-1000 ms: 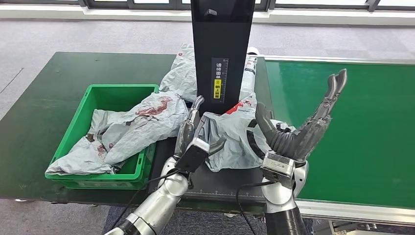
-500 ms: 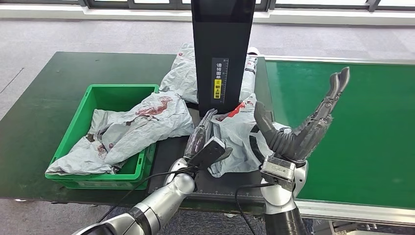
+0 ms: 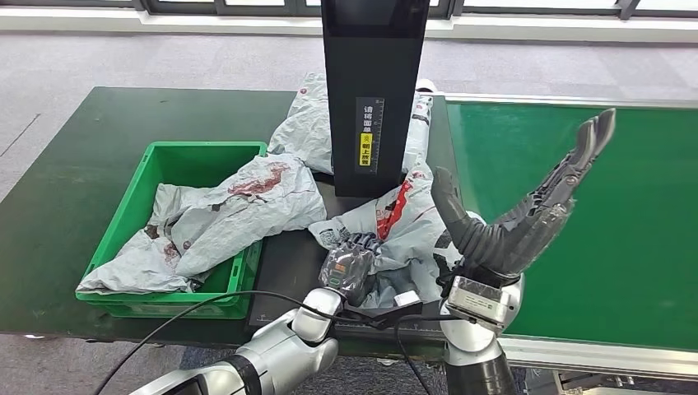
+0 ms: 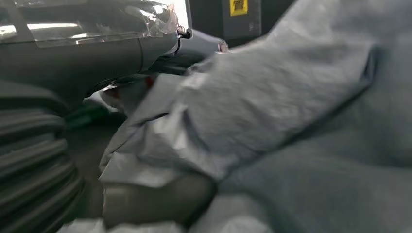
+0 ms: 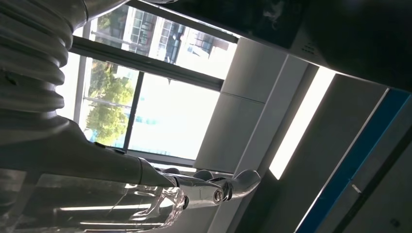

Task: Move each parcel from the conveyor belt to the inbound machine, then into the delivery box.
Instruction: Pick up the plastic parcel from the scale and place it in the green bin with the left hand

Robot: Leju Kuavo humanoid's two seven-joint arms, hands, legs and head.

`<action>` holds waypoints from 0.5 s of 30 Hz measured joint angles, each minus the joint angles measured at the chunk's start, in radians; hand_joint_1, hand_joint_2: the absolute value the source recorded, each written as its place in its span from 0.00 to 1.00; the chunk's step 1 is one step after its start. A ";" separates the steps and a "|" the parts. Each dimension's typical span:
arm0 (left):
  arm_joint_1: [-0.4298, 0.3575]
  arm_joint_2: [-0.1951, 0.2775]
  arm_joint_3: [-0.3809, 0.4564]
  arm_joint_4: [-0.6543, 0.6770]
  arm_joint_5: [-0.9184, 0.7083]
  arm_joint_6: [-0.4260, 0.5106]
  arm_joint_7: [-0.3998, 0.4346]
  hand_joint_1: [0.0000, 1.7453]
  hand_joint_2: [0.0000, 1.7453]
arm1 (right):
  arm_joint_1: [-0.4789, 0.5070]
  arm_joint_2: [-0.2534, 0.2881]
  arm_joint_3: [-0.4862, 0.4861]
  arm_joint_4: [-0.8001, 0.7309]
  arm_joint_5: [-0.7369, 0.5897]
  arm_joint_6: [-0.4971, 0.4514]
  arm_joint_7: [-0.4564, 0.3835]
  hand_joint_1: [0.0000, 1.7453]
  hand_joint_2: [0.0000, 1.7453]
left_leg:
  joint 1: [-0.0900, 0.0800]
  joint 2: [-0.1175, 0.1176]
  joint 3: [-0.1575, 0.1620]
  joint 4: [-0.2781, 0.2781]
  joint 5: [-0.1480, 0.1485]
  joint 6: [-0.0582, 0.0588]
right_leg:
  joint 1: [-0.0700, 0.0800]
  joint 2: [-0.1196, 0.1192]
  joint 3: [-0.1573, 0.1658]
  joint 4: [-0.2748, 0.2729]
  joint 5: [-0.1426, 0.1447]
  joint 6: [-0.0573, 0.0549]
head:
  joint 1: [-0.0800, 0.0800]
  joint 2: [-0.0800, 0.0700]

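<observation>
Right now the left hand [image 3: 350, 271] sits curled over the near edge of the grey parcel [image 3: 395, 239], which lies on the scanner [image 3: 372, 90] base under the black column; whether its fingers actually pinch the bag I cannot tell. Off to the side, the right hand [image 3: 518, 214] is raised, fingers spread wide, empty. My worry: the limp bag could slip free or snag the column, and the green box [image 3: 140, 197] beside it is already partly filled.
</observation>
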 joint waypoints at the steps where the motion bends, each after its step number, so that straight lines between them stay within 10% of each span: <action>1: -0.004 0.000 -0.014 0.004 -0.010 0.004 0.011 1.00 1.00 | 0.000 0.000 0.002 -0.002 0.000 0.000 0.000 0.00 1.00 | 0.000 0.000 0.000 0.000 0.000 0.000 | 0.000 0.000 0.000 0.000 0.000 0.000 | 0.000 0.000; 15: -0.016 0.009 -0.058 -0.012 -0.243 0.066 0.126 1.00 1.00 | 0.001 0.000 0.010 -0.011 0.018 0.000 0.000 0.00 1.00 | 0.000 0.000 0.000 0.000 0.000 0.000 | 0.000 0.000 0.000 0.000 0.000 0.000 | 0.000 0.000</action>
